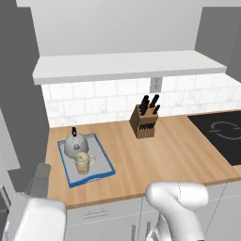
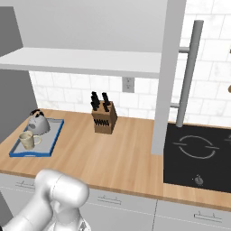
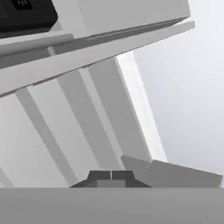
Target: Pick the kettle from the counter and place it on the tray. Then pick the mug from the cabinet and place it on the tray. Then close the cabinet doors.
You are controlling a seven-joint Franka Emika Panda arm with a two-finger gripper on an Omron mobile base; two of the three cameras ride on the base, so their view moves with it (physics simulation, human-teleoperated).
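Observation:
The silver kettle (image 1: 75, 143) (image 2: 38, 122) and the beige mug (image 1: 83, 163) (image 2: 27, 140) both stand on the blue-rimmed tray (image 1: 106, 162) (image 2: 54, 135), at the left end of the wooden counter (image 1: 164, 155). Above it the cabinet stands open with its white shelf (image 1: 127, 66) (image 2: 90, 61) bare. Its right door (image 2: 167, 76) is swung out edge-on, the bar handle (image 2: 188, 72) facing right. In the hand view my gripper (image 3: 111, 176) is shut on nothing, its tips pressed together, facing pale grey panels at close range.
A brown knife block (image 1: 143, 122) (image 2: 104, 116) stands mid-counter by the tiled wall. A black cooktop (image 1: 223, 134) (image 2: 198, 153) lies at the right. My white arm (image 1: 179, 202) (image 2: 58, 194) sits low in front of the drawers.

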